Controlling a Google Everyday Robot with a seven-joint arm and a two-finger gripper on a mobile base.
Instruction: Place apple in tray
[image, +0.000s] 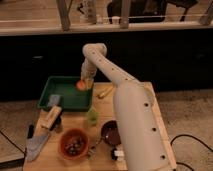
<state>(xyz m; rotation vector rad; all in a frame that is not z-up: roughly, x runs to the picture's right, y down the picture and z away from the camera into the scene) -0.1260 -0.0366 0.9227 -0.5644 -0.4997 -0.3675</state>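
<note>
The apple (81, 85) is a small orange-red fruit at the far right corner of the dark green tray (62, 105). My gripper (85, 80) is right at the apple, opening to let it go, over the tray's right side. I cannot tell whether the apple rests on the tray floor or hangs just above it. The white arm (131, 115) reaches across the table from the near right.
A blue-grey object (54, 100) lies in the tray. A yellow banana-like piece (106, 91) lies right of the tray. A green cup (92, 116), an orange bowl (74, 143), a dark brown bowl (110, 131), a wooden block (50, 117) and a grey cloth (34, 146) are nearer on the wooden table.
</note>
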